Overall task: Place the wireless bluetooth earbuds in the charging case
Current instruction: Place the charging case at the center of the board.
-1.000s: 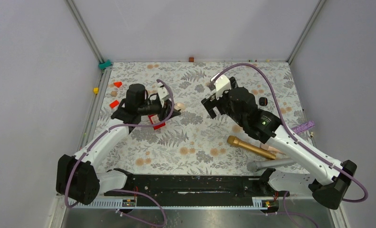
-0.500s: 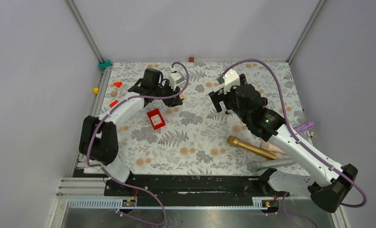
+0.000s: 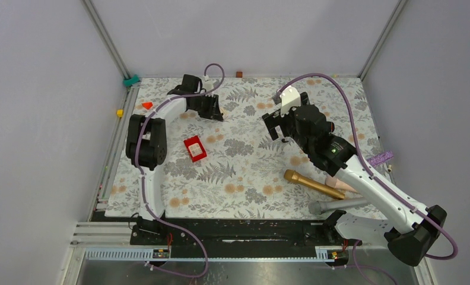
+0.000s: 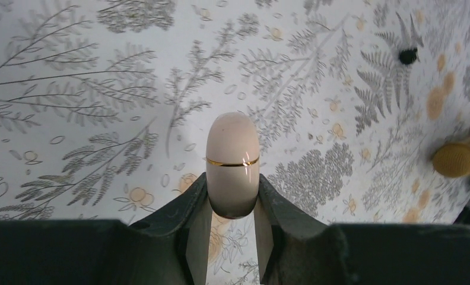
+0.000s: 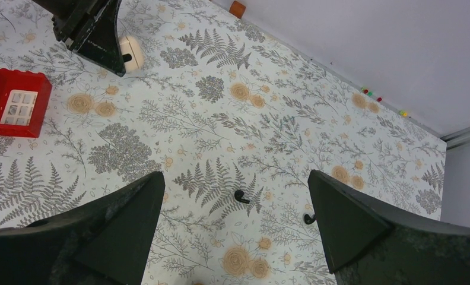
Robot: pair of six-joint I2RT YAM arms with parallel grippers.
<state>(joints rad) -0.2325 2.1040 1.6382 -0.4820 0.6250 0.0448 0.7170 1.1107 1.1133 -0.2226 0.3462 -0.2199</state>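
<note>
My left gripper [image 4: 232, 193] is shut on a pale pink capsule-shaped charging case [image 4: 232, 163] with a gold band, held closed above the floral mat. In the top view the left gripper [image 3: 216, 110] is at the back of the table; the right wrist view shows it [image 5: 96, 29] with the case [image 5: 130, 52]. My right gripper [image 5: 235, 177] is open and empty over two tiny black earbuds [image 5: 241, 196] [image 5: 308, 218] lying on the mat; the second sits by its right finger. In the top view the right gripper [image 3: 275, 126] hides one of them. No pale buds show.
A red box [image 3: 194, 148] lies left of centre, also in the right wrist view [image 5: 16, 102]. A gold microphone [image 3: 313, 184] and a grey one [image 3: 339, 206] lie front right. An orange-red triangular bit [image 3: 147, 105] sits far left. A small black object [image 4: 407, 56] lies beyond the case.
My left arm has swung away from the red box to the back of the table, carrying the pink case. My right gripper has shifted slightly right and stays open.
</note>
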